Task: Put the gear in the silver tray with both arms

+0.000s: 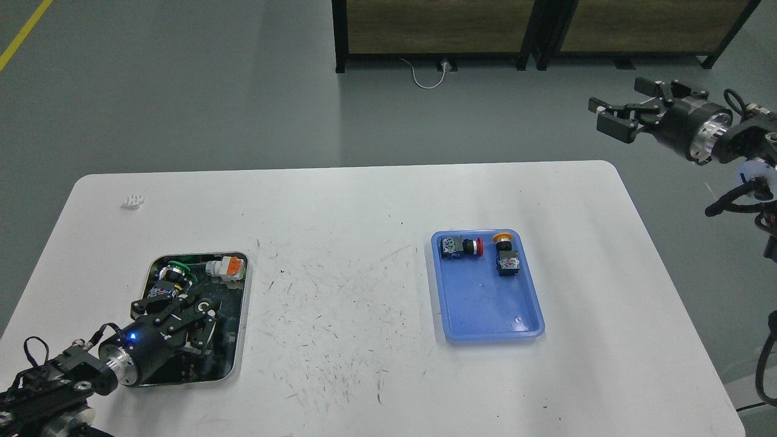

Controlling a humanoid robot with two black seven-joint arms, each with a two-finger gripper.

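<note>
The silver tray (241, 315) lies at the table's front left. It holds a green-capped push button (172, 274) and a white and orange part (226, 267) at its far end. My left gripper (175, 308) hovers low over the tray's middle, just in front of the green button, fingers spread and nothing between them. My right gripper (620, 110) is open and empty, raised well off the table beyond its far right corner. A red push button (461, 246) and a yellow push button (505, 257) lie in the blue tray (485, 303).
The blue plastic tray sits right of the table's middle. A small white piece (133, 201) lies at the far left of the table. The white tabletop between the trays is scuffed. Dark shelving stands across the floor behind.
</note>
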